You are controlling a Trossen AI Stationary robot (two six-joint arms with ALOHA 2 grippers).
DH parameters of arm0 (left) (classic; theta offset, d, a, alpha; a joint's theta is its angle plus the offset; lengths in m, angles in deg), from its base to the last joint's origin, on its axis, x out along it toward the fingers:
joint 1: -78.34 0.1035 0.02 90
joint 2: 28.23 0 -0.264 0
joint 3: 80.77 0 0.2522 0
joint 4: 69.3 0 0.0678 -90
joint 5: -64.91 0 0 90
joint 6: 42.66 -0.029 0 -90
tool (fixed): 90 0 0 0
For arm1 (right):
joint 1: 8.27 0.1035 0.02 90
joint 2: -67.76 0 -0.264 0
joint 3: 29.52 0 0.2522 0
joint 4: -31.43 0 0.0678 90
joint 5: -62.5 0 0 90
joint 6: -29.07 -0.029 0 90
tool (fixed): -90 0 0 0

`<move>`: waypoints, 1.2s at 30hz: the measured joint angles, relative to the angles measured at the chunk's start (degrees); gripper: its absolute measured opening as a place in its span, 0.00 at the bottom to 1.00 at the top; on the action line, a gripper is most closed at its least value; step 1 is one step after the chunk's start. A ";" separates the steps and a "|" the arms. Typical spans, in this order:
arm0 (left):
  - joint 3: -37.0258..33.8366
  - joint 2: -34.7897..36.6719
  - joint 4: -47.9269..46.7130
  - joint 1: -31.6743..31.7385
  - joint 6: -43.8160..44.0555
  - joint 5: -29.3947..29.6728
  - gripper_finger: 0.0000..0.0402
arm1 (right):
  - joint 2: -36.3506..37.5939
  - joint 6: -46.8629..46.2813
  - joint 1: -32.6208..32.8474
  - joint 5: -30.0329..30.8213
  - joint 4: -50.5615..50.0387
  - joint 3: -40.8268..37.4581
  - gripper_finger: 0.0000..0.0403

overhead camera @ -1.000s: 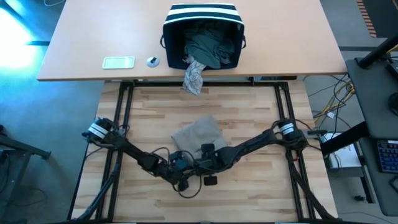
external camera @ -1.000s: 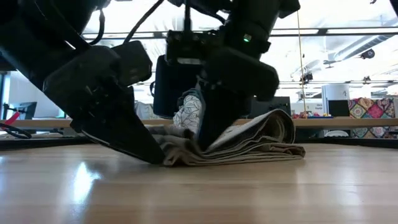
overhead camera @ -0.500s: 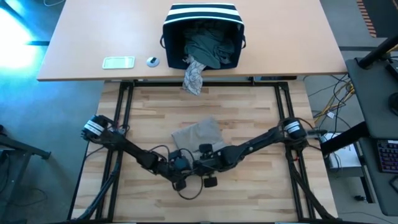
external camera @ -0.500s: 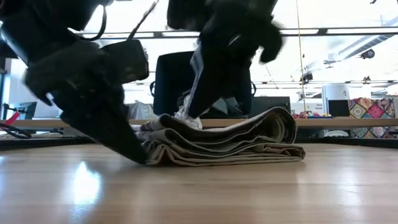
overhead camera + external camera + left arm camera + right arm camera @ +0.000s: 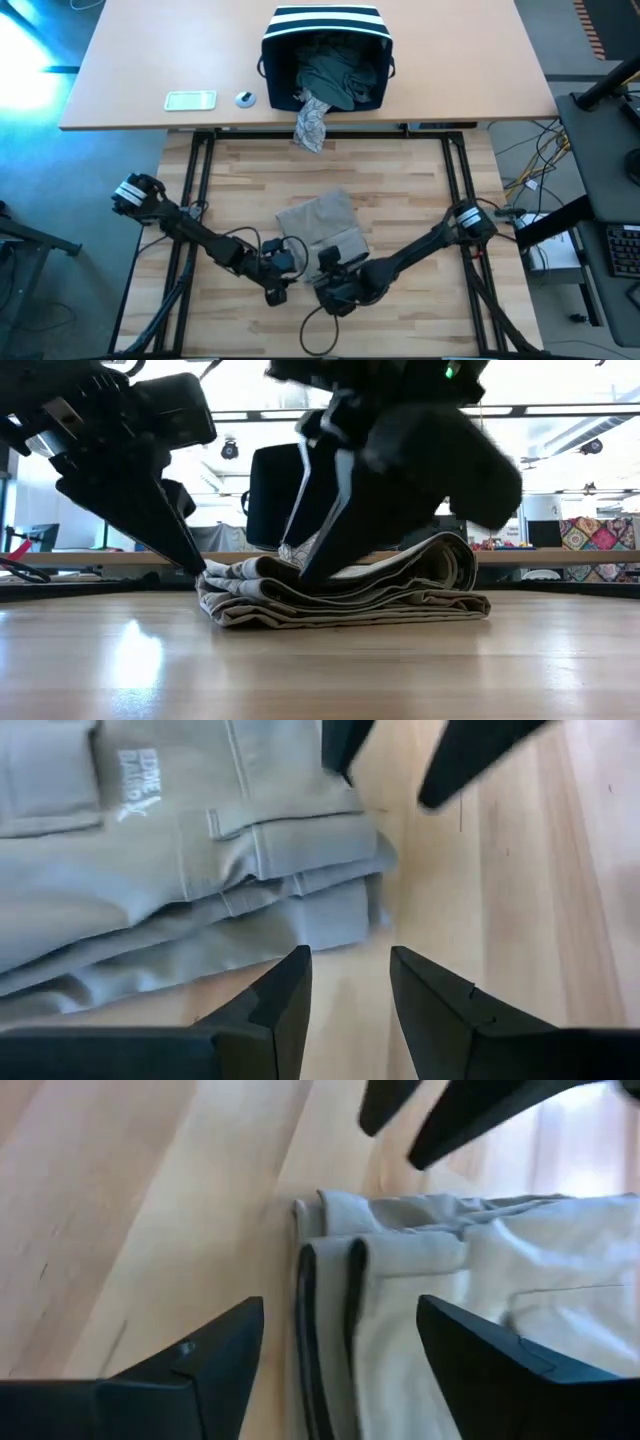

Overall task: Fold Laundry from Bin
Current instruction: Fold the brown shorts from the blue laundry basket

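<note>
The tan garment [image 5: 318, 222] lies folded in a flat stack on the wooden table [image 5: 420, 180]. My left gripper [image 5: 350, 990] hovers open just off the stack's left end [image 5: 215, 575], with only bare wood between its fingers. My right gripper [image 5: 340, 1360] is part open at the stack's near left corner [image 5: 330, 1250], a finger on either side of the folded edge. The striped navy bin [image 5: 325, 40] lies tipped on the far desk, dark green laundry [image 5: 335, 75] spilling out and a grey-white patterned piece [image 5: 312, 125] hanging over the desk edge. My right gripper slants down from the near side over the folded corner [image 5: 330, 1250] of the tan garment, fingers part open. Whether a finger touches the cloth I cannot tell. The stack lies flat on the table.
A white flat case [image 5: 190, 100] and a small round thing [image 5: 245, 98] lie on the far desk, left of the bin. Bare wood lies on both sides of the garment [image 5: 240, 180]. Cables trail from both arms near the front edge.
My right gripper has drawn back a little toward the table's near edge, rolled, and opened partway. My left gripper has risen and backed toward the table's left edge. The garment's left end, pressed flat before, now stands up as a thicker stack of folds.
</note>
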State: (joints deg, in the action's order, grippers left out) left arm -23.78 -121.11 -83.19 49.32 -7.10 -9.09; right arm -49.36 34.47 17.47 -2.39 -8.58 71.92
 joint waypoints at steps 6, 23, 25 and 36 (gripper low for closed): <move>0.02 -3.95 5.62 -0.19 -1.30 4.61 0.31 | -1.93 -3.83 -1.65 0.45 2.97 -0.07 0.61; 0.37 -13.11 12.17 0.05 0.99 3.43 0.31 | 1.41 -5.02 -3.20 -1.08 2.82 1.54 0.04; 0.35 -13.11 12.12 0.28 1.07 2.96 0.31 | 1.63 -6.41 -3.37 -2.71 3.38 2.26 0.04; 0.31 -12.34 11.11 0.71 1.20 2.04 0.31 | -3.55 -11.83 -4.45 -11.85 5.46 0.85 0.03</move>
State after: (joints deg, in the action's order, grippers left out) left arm -23.47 -133.46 -72.08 50.03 -5.91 -7.05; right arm -52.91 22.65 13.02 -14.23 -3.13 72.77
